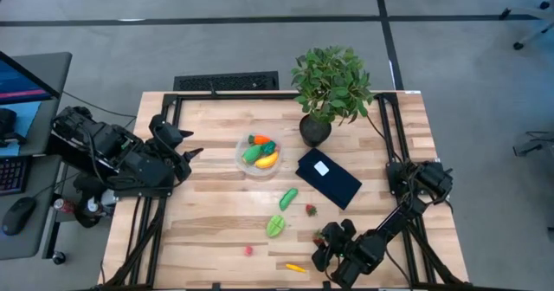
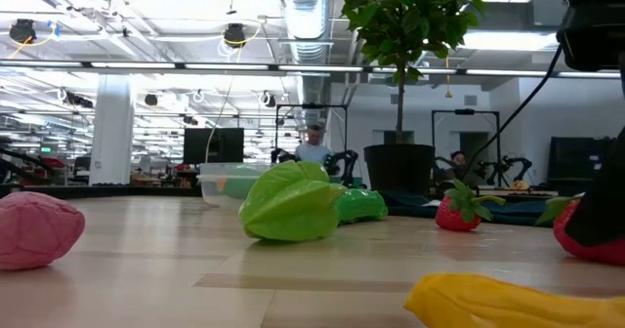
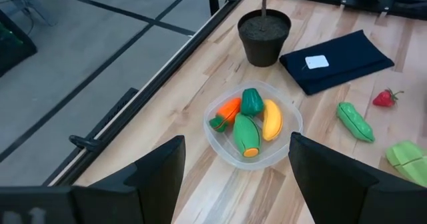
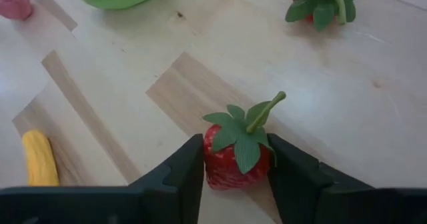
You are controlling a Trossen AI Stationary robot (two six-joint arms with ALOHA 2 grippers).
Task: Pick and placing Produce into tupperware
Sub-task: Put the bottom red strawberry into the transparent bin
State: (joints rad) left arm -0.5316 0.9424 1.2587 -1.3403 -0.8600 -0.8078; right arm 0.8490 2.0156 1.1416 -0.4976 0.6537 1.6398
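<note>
Right gripper [image 4: 233, 167] jaws pressed to both sides of a strawberry [image 4: 233, 159] lying between them on the table [image 4: 347, 104], stem angled up away from the wrist; left gripper [image 3: 233, 177] open, empty

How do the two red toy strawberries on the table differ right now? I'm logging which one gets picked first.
The near red toy strawberry sits between the right end effector fingers, which touch its sides; the far red toy strawberry lies free on the wooden table. The near one's green stem points up toward the far one; the far one's red body is mostly hidden under its leaves. Both have green leafy caps.
</note>
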